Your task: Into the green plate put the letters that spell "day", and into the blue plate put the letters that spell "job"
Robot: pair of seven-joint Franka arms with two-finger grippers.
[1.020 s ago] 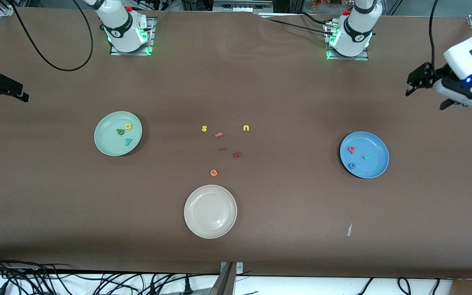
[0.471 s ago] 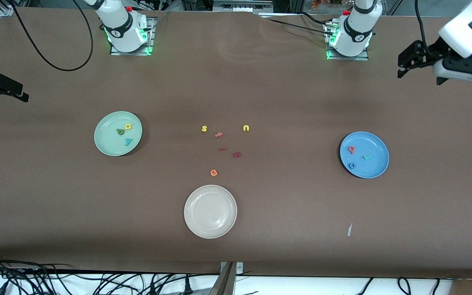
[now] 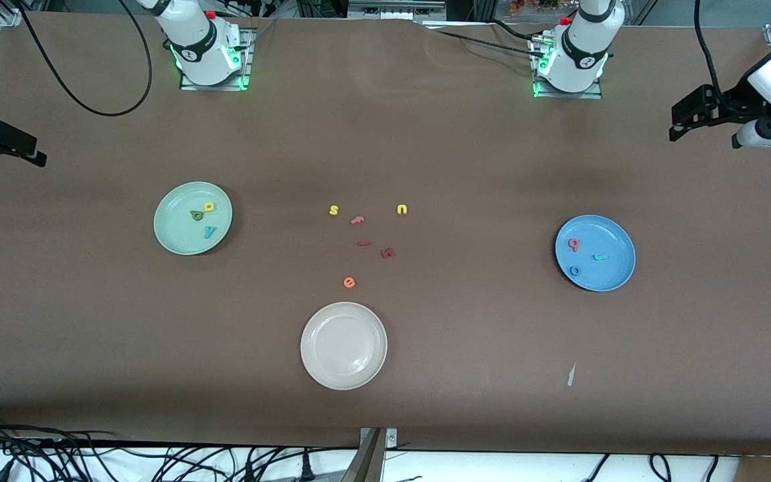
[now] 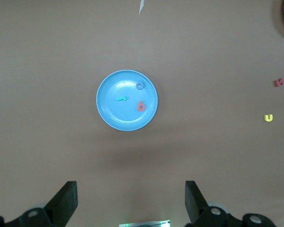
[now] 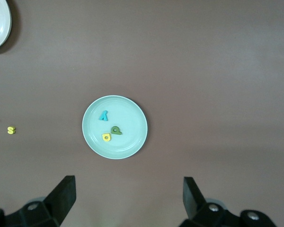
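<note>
Both words looked sorted, so I judged only parking the arms was left.
Left gripper point(image 4: 128, 203) hung empty, jaws wide, above the round mid-blue plate point(image 4: 106, 111) holding the job letters point(image 4: 140, 97); right gripper point(image 5: 128, 198), likewise spread and empty, above the pale mint-green plate point(image 5: 132, 142) holding the day letters point(image 5: 110, 127).

Front view: high camera facing robot bases, looking steeply down, whole table point(image 3: 91, 335) in frame

Left wrist view: raised well above table, looking straight down on blue plate point(image 4: 127, 100), own fingertips point(image 4: 66, 198) at frame edge

Right wrist view: same raised downward look, centred on green plate point(image 5: 114, 126)

Shared: both plates also in front view; yellow u point(image 4: 268, 117) in left wrist and front; yellow s point(image 5: 11, 130) in right wrist and front
</note>
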